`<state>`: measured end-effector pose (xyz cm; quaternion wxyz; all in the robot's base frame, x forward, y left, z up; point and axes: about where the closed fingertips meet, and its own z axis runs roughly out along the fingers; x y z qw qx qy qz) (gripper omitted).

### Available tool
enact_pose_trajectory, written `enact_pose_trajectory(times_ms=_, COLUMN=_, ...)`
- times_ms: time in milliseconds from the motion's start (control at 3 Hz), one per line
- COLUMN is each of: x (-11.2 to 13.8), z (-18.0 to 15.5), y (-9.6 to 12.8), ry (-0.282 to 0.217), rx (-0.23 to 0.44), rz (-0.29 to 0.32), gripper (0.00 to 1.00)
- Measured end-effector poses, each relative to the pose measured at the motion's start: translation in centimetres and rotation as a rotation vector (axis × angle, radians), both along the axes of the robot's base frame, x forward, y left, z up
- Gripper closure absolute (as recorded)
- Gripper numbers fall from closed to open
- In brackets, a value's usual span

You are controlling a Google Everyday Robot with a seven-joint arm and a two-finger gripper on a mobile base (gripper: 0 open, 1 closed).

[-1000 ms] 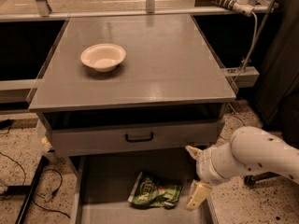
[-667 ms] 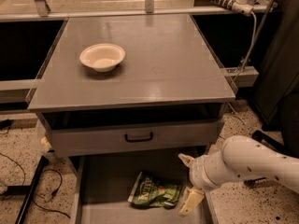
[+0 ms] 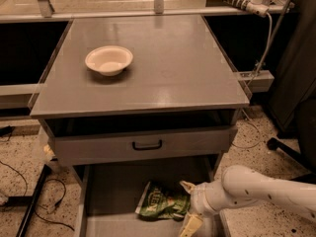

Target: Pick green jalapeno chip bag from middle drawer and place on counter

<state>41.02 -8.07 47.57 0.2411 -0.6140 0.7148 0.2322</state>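
The green jalapeno chip bag [image 3: 162, 202] lies crumpled on the floor of the open middle drawer [image 3: 113, 181], below the closed drawer with the black bar handle [image 3: 147, 145]. My gripper [image 3: 189, 205] reaches in from the lower right on a white arm. It is open, with one pale finger [image 3: 186, 186] at the bag's upper right edge and the other finger [image 3: 190, 225] below it. The bag's right end sits between them. The counter [image 3: 163, 63] above is a wide grey slab.
A white bowl [image 3: 109, 60] stands on the counter's left half. A cable and power strip [image 3: 247, 1] run at the back right. A dark chair base [image 3: 291, 152] stands on the speckled floor at right. Black cables [image 3: 29, 196] lie at left.
My arm has moved left and lower into the drawer, bringing the open gripper up to the bag's right end. The bag and bowl have not moved.
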Motion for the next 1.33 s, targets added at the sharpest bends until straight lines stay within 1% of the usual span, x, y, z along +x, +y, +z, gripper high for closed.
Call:
enact_pose_trajectory(times_ms=333, x=0.3, z=-4.1, y=0.9, ry=-0.003, rx=0.03, rz=-0.007, gripper=0.0)
enact_pose_trajectory(times_ms=667, x=1.6, z=-6.4, y=2.1, ry=-0.048, rx=0.034, rz=-0.012, gripper=0.0)
enact_pose_trajectory(times_ms=1000, x=2.9, z=-8.1, y=3.3, ry=-0.093, rx=0.029, rz=-0.021, gripper=0.0)
enact_pose_trajectory(times_ms=1333, x=3.6, z=-9.9, y=3.9, ry=-0.121, rx=0.003, rz=-0.04, gripper=0.0)
